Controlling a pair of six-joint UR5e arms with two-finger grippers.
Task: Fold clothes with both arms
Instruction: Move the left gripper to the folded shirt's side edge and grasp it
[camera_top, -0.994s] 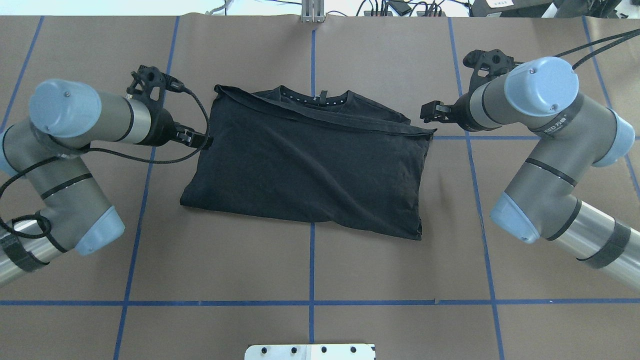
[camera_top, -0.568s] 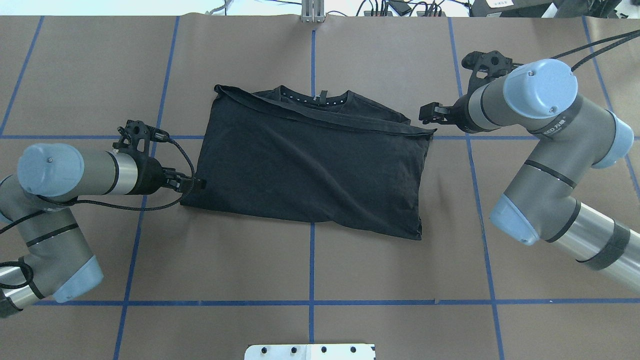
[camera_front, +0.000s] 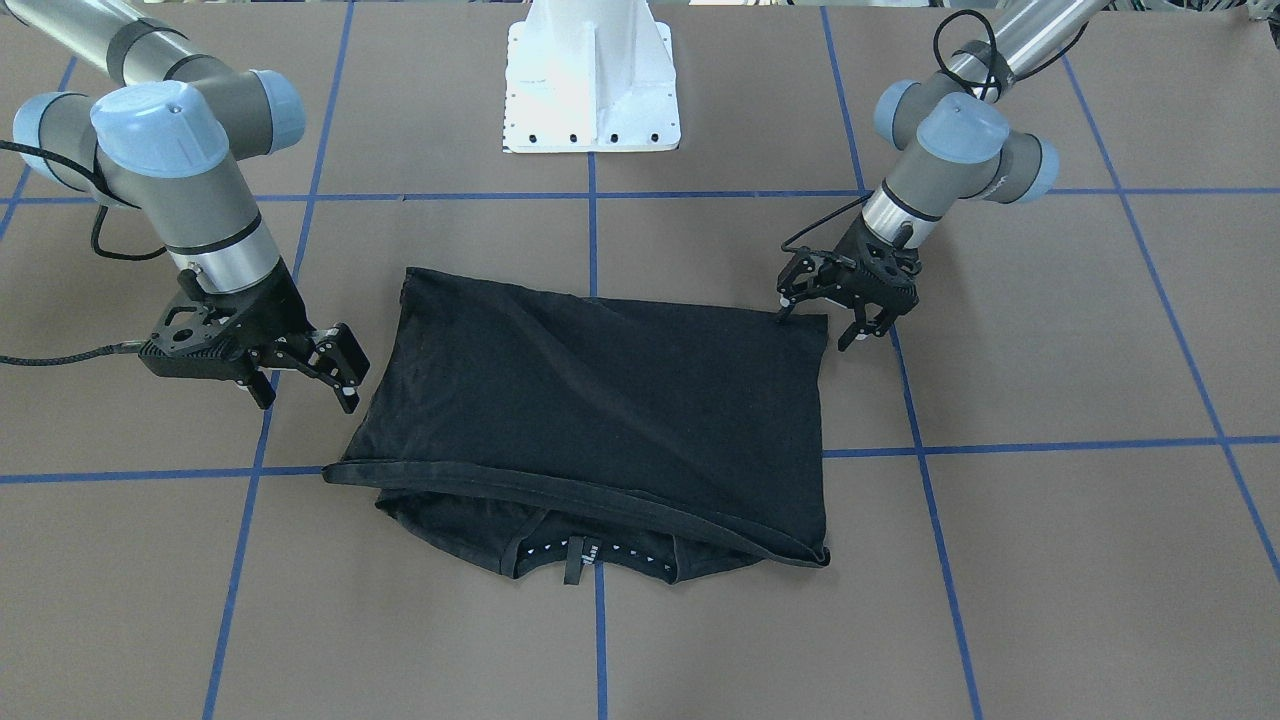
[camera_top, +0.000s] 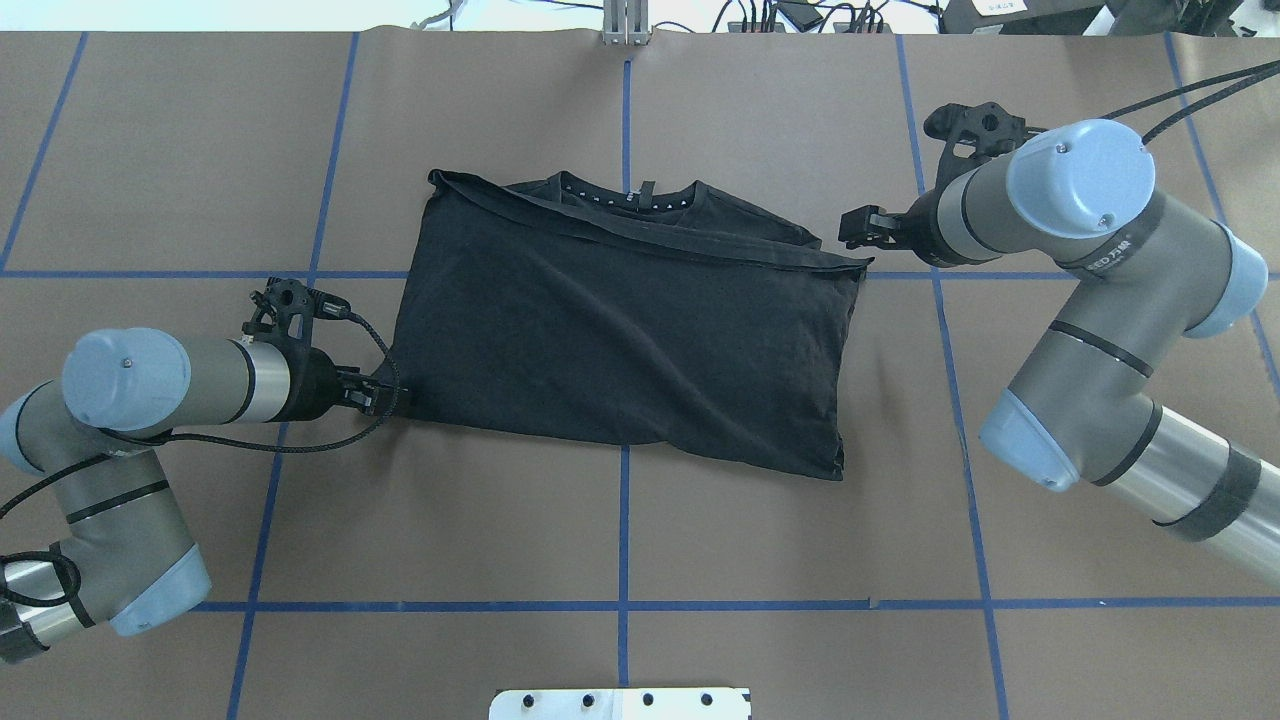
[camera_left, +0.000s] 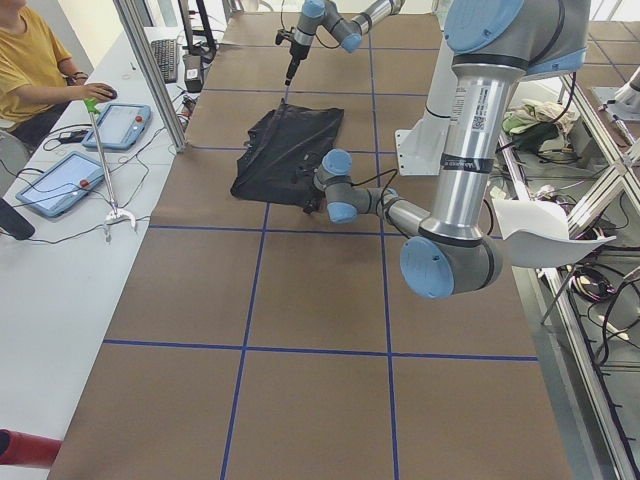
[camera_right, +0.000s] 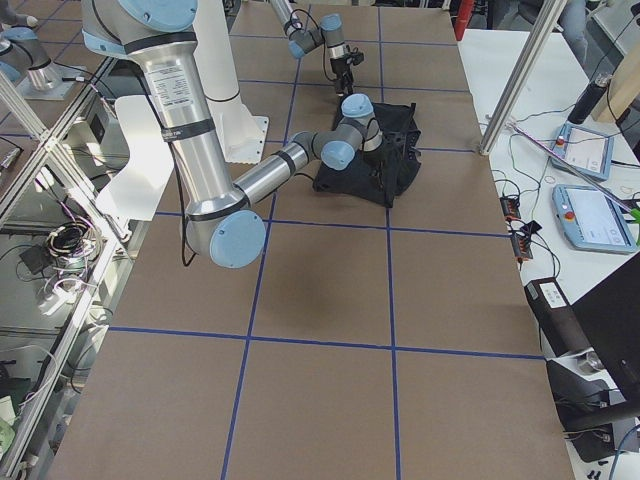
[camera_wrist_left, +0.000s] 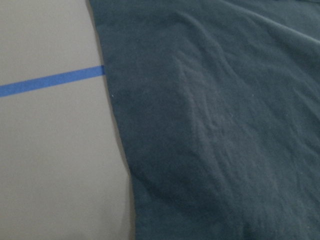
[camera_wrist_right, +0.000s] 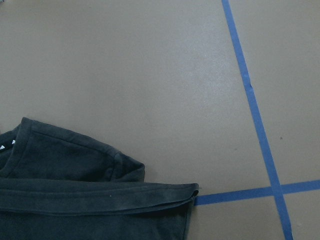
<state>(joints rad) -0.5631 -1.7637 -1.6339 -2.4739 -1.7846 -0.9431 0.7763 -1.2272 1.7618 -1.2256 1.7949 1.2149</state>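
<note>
The clothes are one black T-shirt (camera_top: 620, 330), folded in half on the brown table with its plain side up. Its collar (camera_front: 575, 550) peeks out at the far edge. My left gripper (camera_top: 395, 400) stands open at the shirt's near-left corner, low over the table. From the front, the left gripper (camera_front: 815, 330) has one fingertip touching the hem there. My right gripper (camera_top: 850, 228) is open beside the far-right corner, apart from the cloth and holding nothing. The left wrist view shows the shirt's edge (camera_wrist_left: 120, 150); the right wrist view shows the folded hem corner (camera_wrist_right: 185, 192).
Blue tape lines (camera_top: 622, 500) grid the brown table. The white pedestal base (camera_front: 590, 90) stands at the robot's side. A person (camera_left: 30, 70) sits at a side table with tablets (camera_left: 118, 125), beyond the table's far edge.
My left arm has swung toward the robot along the shirt's left edge, from its middle down to the near-left corner. The right arm has hardly moved. The shirt lies as before.
</note>
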